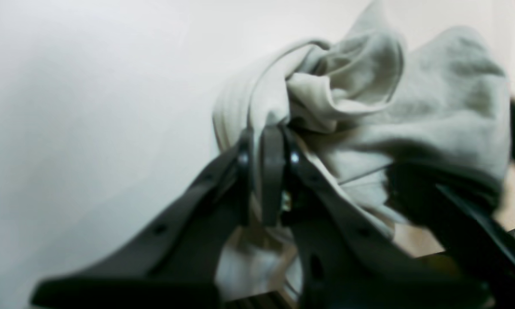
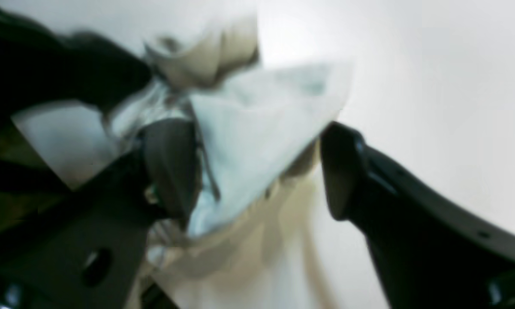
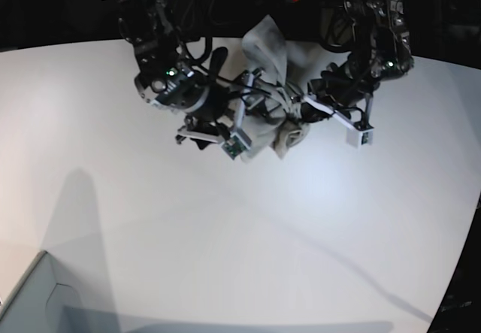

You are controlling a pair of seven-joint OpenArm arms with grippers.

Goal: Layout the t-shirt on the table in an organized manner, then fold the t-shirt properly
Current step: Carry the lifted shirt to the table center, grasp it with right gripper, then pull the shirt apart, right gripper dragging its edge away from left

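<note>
The light grey-beige t-shirt (image 3: 268, 56) hangs bunched in the air between my two arms, above the white table (image 3: 150, 220). In the left wrist view my left gripper (image 1: 268, 141) is shut on a gathered fold of the t-shirt (image 1: 420, 107), which bulges up and to the right of the fingers. In the base view this left gripper (image 3: 298, 113) is at the shirt's right side. My right gripper (image 2: 257, 167) stands open, and blurred cloth of the t-shirt (image 2: 257, 128) fills the gap between its fingers. In the base view the right gripper (image 3: 254, 98) is at the shirt's left side.
A pale grey box corner (image 3: 34, 303) sits at the bottom left of the base view. The table's curved edge (image 3: 466, 258) runs down the right side. Both arms' dark bodies crowd the far middle of the table.
</note>
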